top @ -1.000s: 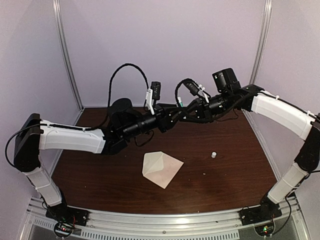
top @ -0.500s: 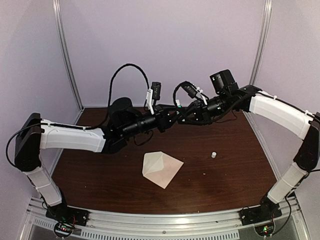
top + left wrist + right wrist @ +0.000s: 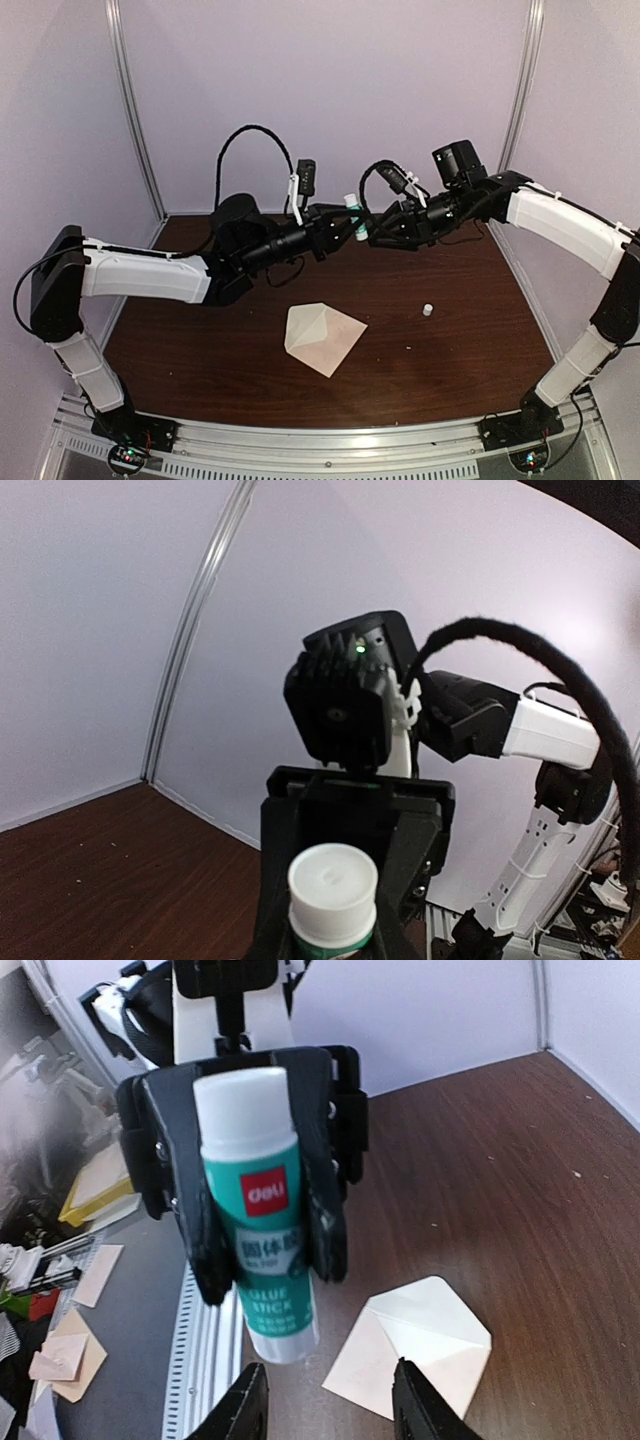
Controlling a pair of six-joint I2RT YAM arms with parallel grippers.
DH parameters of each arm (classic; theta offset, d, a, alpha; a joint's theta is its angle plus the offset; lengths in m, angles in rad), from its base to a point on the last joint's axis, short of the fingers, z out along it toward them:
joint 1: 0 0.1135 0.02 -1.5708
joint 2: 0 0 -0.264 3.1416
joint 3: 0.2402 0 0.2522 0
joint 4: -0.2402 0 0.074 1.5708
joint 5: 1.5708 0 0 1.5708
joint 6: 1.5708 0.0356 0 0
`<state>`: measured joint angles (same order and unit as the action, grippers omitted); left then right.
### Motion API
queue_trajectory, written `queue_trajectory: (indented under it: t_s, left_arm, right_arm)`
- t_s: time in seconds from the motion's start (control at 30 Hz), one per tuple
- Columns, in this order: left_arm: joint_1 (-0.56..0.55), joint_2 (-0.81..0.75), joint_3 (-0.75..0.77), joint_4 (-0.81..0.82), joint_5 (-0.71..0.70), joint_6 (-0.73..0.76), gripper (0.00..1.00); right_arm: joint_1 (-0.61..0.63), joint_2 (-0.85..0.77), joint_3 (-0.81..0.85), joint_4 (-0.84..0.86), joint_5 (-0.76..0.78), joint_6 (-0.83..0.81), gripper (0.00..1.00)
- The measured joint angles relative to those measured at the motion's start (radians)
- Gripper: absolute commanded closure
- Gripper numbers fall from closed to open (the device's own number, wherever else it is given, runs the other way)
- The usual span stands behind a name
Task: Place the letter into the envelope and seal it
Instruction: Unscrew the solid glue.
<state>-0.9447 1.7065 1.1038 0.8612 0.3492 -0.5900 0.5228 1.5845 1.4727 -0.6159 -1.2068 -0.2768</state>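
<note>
Clenches the left gripper (image 3: 268, 1260) round the green body of a glue stick (image 3: 262, 1200), white ends jutting out above and below the fingers. Faces the right gripper (image 3: 330, 1405) head-on, just beside the stick's lower end, fingers spread and grasping nothing. Hangs both in mid-air, well above the brown table (image 3: 520, 1190). Shows the envelope (image 3: 415, 1345) flat on the wood below, apart from both grippers, flap seemingly folded open though hard to judge from here. Cannot tell whether the letter lies inside. Has a small white piece (image 3: 427, 310) lying near the envelope, to its right
</note>
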Motion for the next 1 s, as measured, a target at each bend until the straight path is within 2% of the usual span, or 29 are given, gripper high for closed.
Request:
queue_trajectory:
  t_s: [0.17, 0.3, 0.5, 0.6, 0.77, 1.0]
  left_arm:
    - [0.000, -0.011, -0.047, 0.049, -0.144, -0.024, 1.00]
    - [-0.006, -0.011, -0.075, 0.096, -0.271, -0.054, 1.00]
    - [-0.013, -0.011, -0.077, 0.144, -0.383, -0.118, 1.00]
    - [-0.013, -0.011, -0.078, 0.154, -0.402, -0.140, 1.00]
    - [-0.013, -0.011, -0.079, 0.164, -0.414, -0.163, 1.00]
    - [-0.013, -0.011, -0.086, 0.171, -0.418, -0.172, 1.00]
  right_arm:
    - [0.024, -0.067, -0.023, 0.018, 0.289, 0.022, 0.53]
    - [0.103, -0.062, -0.006, 0.012, 0.510, 0.025, 0.51]
    - [0.205, 0.011, 0.112, -0.005, 0.719, 0.041, 0.50]
    - [0.213, 0.032, 0.151, -0.005, 0.771, 0.043, 0.51]
    - [0.213, 0.037, 0.190, -0.010, 0.810, 0.045, 0.58]
    - [0.228, 0.037, 0.194, -0.021, 0.801, 0.037, 0.58]
